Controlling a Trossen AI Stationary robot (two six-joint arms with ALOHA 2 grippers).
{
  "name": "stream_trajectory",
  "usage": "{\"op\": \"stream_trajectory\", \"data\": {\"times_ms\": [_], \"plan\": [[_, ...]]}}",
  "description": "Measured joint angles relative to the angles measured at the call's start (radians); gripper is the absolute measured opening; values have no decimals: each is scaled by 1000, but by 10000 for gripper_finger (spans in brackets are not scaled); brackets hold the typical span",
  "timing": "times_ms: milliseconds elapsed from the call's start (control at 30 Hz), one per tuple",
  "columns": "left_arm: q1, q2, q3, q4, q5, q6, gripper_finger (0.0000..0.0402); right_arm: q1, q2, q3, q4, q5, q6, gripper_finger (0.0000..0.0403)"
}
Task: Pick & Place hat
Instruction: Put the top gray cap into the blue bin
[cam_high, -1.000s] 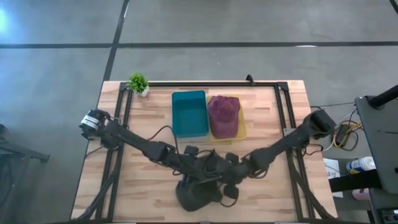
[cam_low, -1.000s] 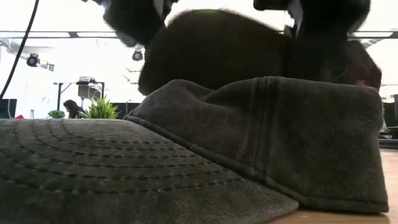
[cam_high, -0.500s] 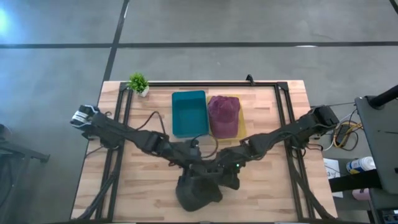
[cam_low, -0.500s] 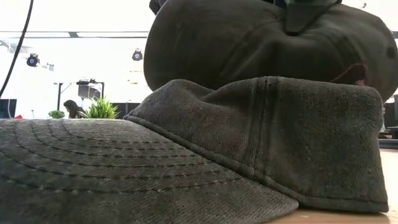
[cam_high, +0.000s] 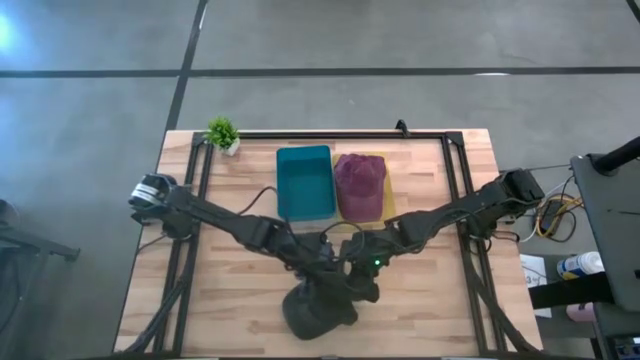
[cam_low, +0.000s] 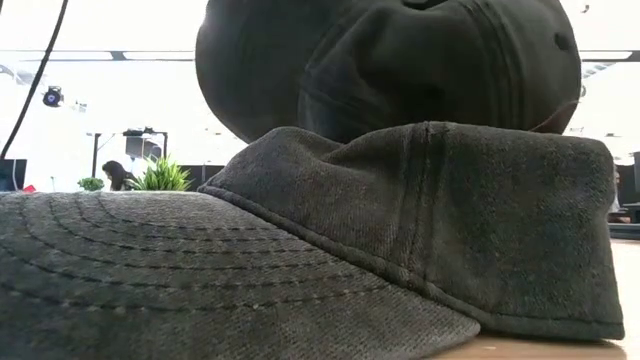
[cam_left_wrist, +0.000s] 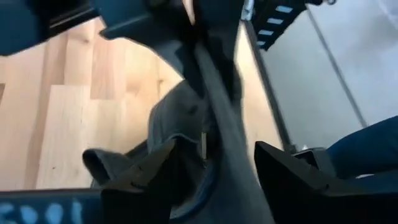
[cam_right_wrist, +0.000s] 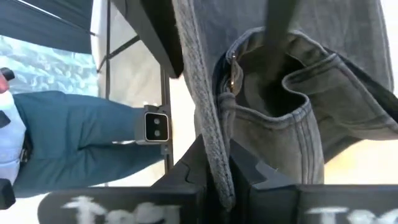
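Two grippers meet over the table's near middle. Right gripper (cam_right_wrist: 217, 180) is clamped on the edge of a dark grey hat (cam_high: 345, 280), lifted above a second grey hat (cam_low: 300, 270) lying on the table (cam_high: 230, 300). Left gripper (cam_left_wrist: 211, 174) has its fingers apart, straddling the raised hat's fabric. Farther back sit a teal bin (cam_high: 304, 182) and a maroon hat (cam_high: 360, 180).

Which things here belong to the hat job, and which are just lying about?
Job in hand: lifted dark hat, clamped in the right gripper, with the open left gripper around its edge; grey hat beneath it; teal bin, probably the drop-off; maroon hat on a yellow tray, probably already placed.
Lying about: small plant.
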Motion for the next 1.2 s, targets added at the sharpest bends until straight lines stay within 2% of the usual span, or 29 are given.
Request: {"op": "stream_trajectory", "data": {"times_ms": [133, 300, 333, 500, 733, 833, 967, 1100, 1200], "plan": [[2, -6, -1, -26, 32, -1, 150, 0, -1, 1, -6, -21, 1, 24], [2, -9, 3, -36, 34, 4, 29, 0, -2, 1, -8, -29, 2, 36], [2, -9, 3, -37, 35, 6, 17, 0, -5, 1, -10, -28, 0, 39], [1, -12, 0, -79, 64, -5, 8, 1, -48, 0, -33, -23, 0, 70], [-3, -14, -5, -104, 86, -64, 5, 3, -163, 0, -147, 44, -28, 152], [-3, -41, -5, -76, 91, -108, 5, 22, -240, 0, -239, 193, -65, 182], [-2, -95, -11, 17, 45, -193, 5, 83, -374, 0, -337, 481, -57, 203], [-7, -167, -80, 177, -94, -351, 5, 167, -479, -1, -397, 787, 23, 207], [-27, -229, -167, 283, -268, -462, 5, 224, -531, -4, -440, 928, 103, 208]]}}
